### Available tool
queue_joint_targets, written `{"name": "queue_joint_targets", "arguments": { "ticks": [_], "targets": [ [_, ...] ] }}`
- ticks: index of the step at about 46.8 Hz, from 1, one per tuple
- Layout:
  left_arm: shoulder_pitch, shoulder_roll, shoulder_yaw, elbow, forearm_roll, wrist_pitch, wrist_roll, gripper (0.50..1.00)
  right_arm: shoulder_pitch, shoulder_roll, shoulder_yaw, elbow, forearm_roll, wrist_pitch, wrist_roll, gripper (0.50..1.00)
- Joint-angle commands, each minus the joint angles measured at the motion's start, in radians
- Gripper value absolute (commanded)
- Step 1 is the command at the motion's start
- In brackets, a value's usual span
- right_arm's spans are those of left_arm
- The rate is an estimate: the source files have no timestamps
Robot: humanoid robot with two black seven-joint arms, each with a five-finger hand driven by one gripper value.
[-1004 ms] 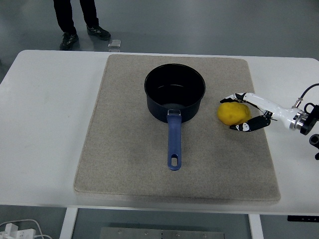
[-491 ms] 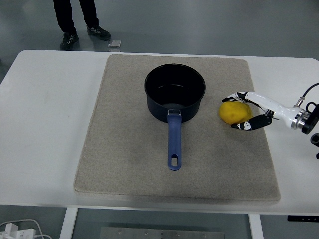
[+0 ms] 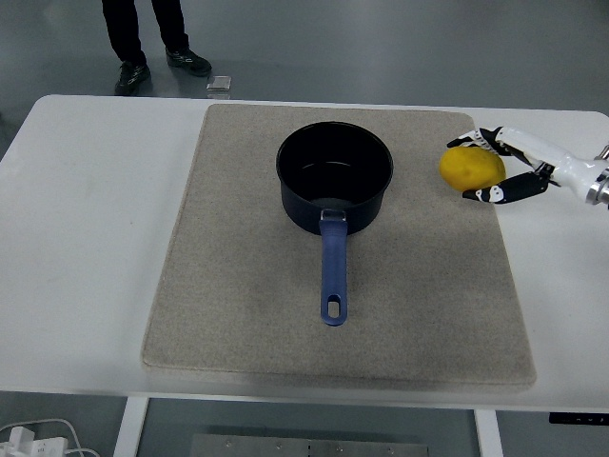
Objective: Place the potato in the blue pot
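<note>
- The right hand [image 3: 509, 168] is reaching in from the right edge, its fingers [image 3: 495, 194] curling around the yellow potato [image 3: 471, 167] and gripping it from the right side.
- The potato is sitting in that grasp over the right edge of the beige mat [image 3: 238, 286], near its far right corner; whether it is touching the mat cannot be told.
- The blue pot [image 3: 334, 176] is standing upright on the far middle of the mat, well to the left of the potato, its handle [image 3: 331, 271] pointing toward the near edge of the white table [image 3: 86, 238].
- The pot is showing a dark inside with nothing in it.
- A person's legs [image 3: 143, 33] are standing on the floor beyond the table's far left.
</note>
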Motion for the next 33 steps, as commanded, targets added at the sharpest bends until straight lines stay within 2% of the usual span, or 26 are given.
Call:
{"name": "queue_joint_targets", "arguments": {
  "ticks": [1, 5, 10, 27, 33],
  "targets": [
    [0.000, 0.000, 0.000, 0.000, 0.000, 0.000, 0.000, 1.000, 0.069, -0.021, 0.001, -0.024, 0.035, 0.051, 0.000, 0.500],
    [0.000, 0.000, 0.000, 0.000, -0.001, 0.000, 0.000, 1.000, 0.132, -0.041, 0.001, -0.049, 0.064, 0.097, 0.000, 0.500],
    [0.000, 0.000, 0.000, 0.000, 0.000, 0.000, 0.000, 1.000, 0.169, -0.052, 0.001, -0.065, 0.078, 0.123, 0.000, 0.500],
    [0.000, 0.000, 0.000, 0.000, 0.000, 0.000, 0.000, 1.000, 0.172, -0.030, 0.004, -0.064, 0.079, 0.109, 0.000, 0.500],
    [0.000, 0.000, 0.000, 0.000, 0.000, 0.000, 0.000, 1.000, 0.188, 0.046, 0.006, -0.062, 0.079, 0.100, 0.000, 0.500]
  ]
}}
